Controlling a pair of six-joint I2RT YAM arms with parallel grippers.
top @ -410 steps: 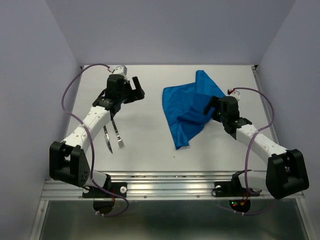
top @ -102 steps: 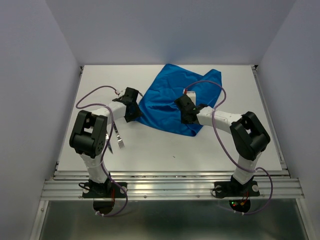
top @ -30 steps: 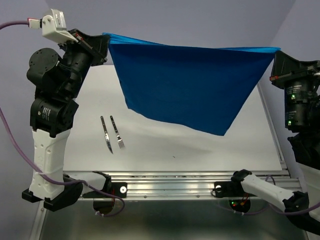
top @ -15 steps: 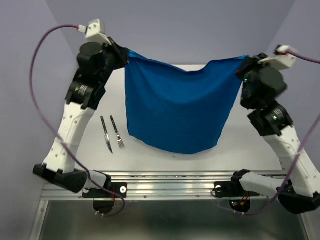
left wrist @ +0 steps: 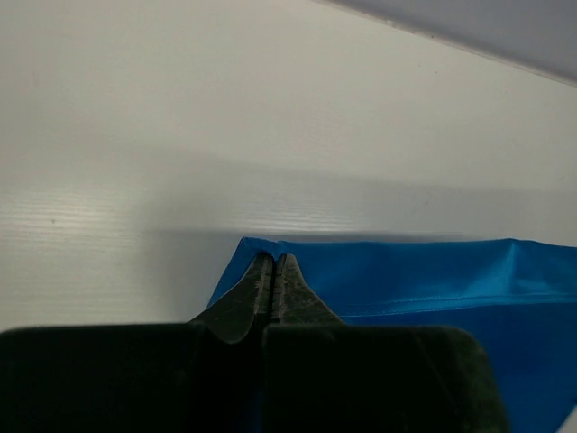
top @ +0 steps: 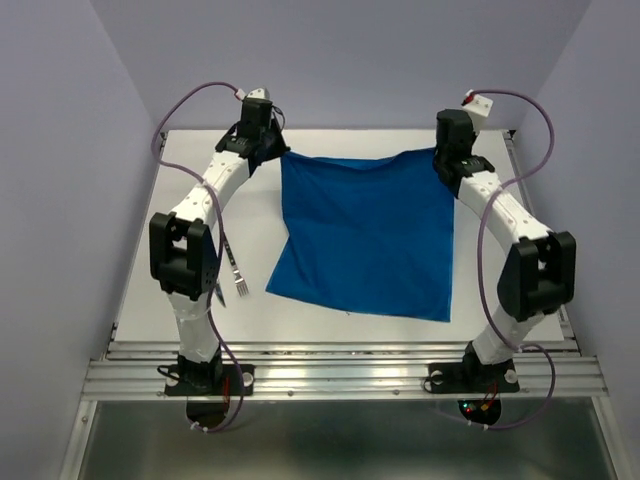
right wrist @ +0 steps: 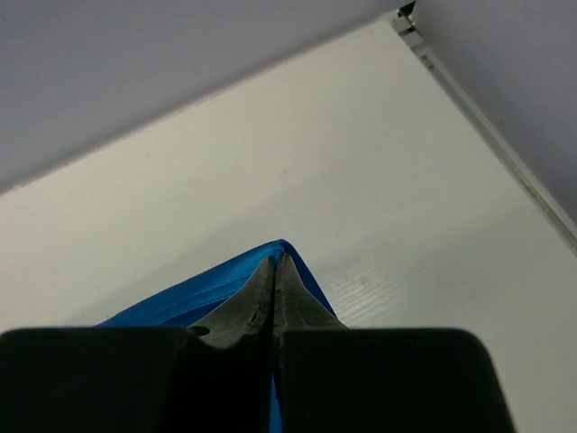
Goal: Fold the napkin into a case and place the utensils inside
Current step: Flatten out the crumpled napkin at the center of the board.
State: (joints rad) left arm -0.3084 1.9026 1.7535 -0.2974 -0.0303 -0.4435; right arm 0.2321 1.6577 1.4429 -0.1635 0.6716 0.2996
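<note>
The bright blue napkin [top: 365,235] is spread out as one open sheet over the middle of the white table; no case shows. My left gripper [top: 270,152] is shut on its far-left corner, and the left wrist view shows the fingertips [left wrist: 273,259] pinching the blue hem [left wrist: 406,275] well above the table. My right gripper [top: 447,160] is shut on the far-right corner, which the right wrist view shows nipped between the tips [right wrist: 275,261] with the cloth [right wrist: 194,290] trailing left. Of the utensils, the fork [top: 238,278] lies left of the napkin. The knife is mostly hidden behind my left arm.
The back wall stands close behind both grippers. The table's raised right edge rail [right wrist: 491,131] runs beside the right arm. A metal rail [top: 340,375] borders the near edge, where both arm bases are bolted.
Both arms have come down and reached toward the back of the table. The napkin, which hung in the air between them, is now held lower over the table with both far corners still pinched.
</note>
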